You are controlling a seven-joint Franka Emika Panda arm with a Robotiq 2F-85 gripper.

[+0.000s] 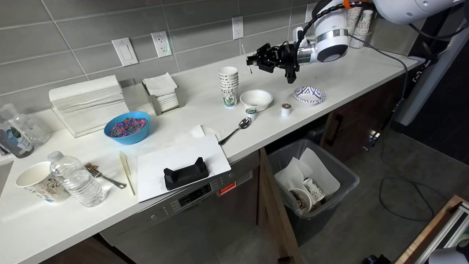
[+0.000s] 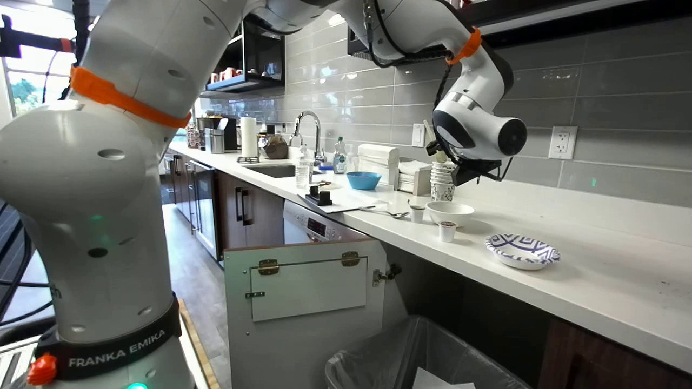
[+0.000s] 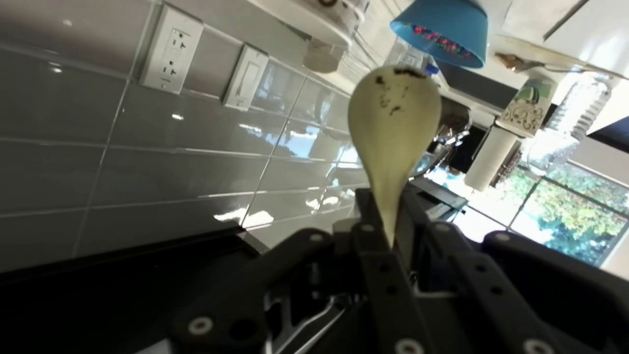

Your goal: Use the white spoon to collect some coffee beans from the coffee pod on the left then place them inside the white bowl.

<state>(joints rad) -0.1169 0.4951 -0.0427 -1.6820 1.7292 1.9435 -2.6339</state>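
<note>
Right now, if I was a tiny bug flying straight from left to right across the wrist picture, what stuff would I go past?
Wall outlet → light switch → pale spoon → patterned paper cup. I skipped things that overlap sideways with these.

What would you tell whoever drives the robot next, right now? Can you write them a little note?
Jaws: shut on the slim white spoon, held above the white countertop.
Things: the round, shallow white bowl is on the countertop; beside it is the small white greenish-topped coffee pod, left of the small white brown-topped pod in both exterior views.
Done: spoon gripped. Dark specks show on its head; whether any beans are in the bowl, I can't tell.
Left: probably scoop from that left pod, then tip the beans into the bowl.
</note>
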